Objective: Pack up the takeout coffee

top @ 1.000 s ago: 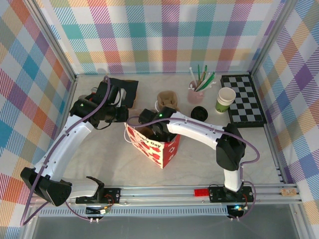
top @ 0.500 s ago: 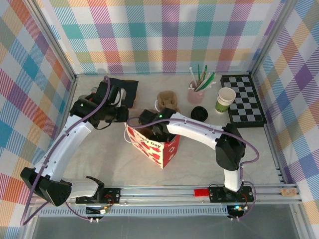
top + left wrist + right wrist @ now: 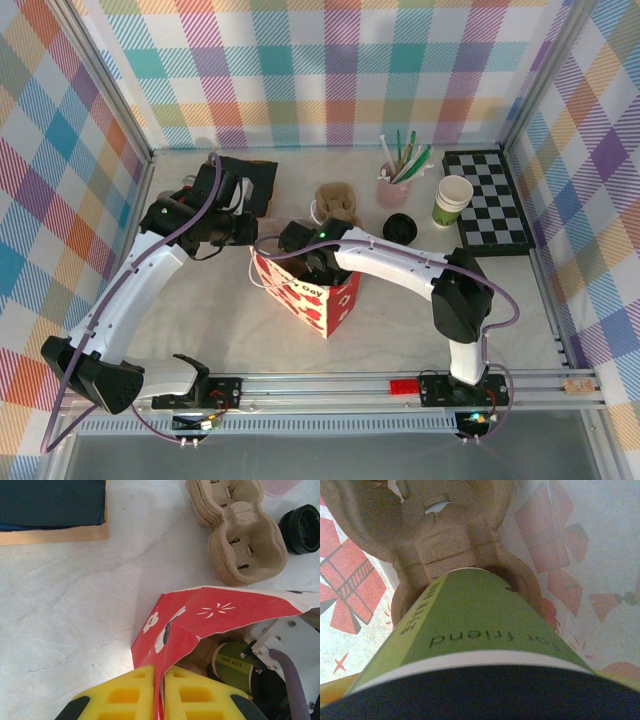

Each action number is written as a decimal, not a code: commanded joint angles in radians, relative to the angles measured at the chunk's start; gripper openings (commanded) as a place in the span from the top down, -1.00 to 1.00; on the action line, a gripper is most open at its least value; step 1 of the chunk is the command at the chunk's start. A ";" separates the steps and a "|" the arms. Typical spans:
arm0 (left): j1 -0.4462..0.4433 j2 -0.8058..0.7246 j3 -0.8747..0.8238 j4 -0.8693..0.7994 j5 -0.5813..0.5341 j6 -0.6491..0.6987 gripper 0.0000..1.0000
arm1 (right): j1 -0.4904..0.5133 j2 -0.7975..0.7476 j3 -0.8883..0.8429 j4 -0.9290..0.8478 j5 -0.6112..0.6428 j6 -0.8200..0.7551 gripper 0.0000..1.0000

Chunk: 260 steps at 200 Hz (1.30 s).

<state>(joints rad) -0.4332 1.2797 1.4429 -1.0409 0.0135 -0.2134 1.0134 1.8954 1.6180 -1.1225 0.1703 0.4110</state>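
The left arm (image 3: 150, 270) reached forward from its base, elbow out to the left, its gripper (image 3: 159, 676) pinched tight on the red bag's (image 3: 200, 615) rim. The right arm (image 3: 395, 262) swept left across the table, wrist bent down, its gripper (image 3: 316, 266) clasped wide around the takeout coffee (image 3: 470, 620).

The pale marbled tabletop (image 3: 200, 300) carries a red gift bag (image 3: 318, 300) at its middle. Behind it lie stacked pulp cup carriers (image 3: 335, 197) and a black camera lens — then a pink cup of straws (image 3: 392, 190), a white-rimmed paper cup (image 3: 452, 202) and a checkerboard (image 3: 487, 200). A dark folded cloth (image 3: 250, 180) lies rear left.
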 commanded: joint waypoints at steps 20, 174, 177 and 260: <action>0.013 -0.020 0.030 0.008 -0.015 -0.007 0.74 | -0.010 0.003 -0.029 0.000 -0.014 0.017 0.15; 0.013 -0.016 0.046 0.004 -0.024 -0.004 0.74 | 0.013 -0.034 0.068 -0.130 0.009 0.067 0.16; 0.013 -0.016 0.045 0.004 -0.024 -0.004 0.74 | 0.014 -0.036 0.068 -0.129 0.009 0.066 0.16; 0.013 -0.005 0.048 0.001 -0.027 -0.001 0.74 | 0.019 -0.035 0.072 -0.142 0.005 0.069 0.15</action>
<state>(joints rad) -0.4332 1.2797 1.4578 -1.0412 0.0063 -0.2134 1.0271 1.8858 1.6665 -1.2198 0.1711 0.4610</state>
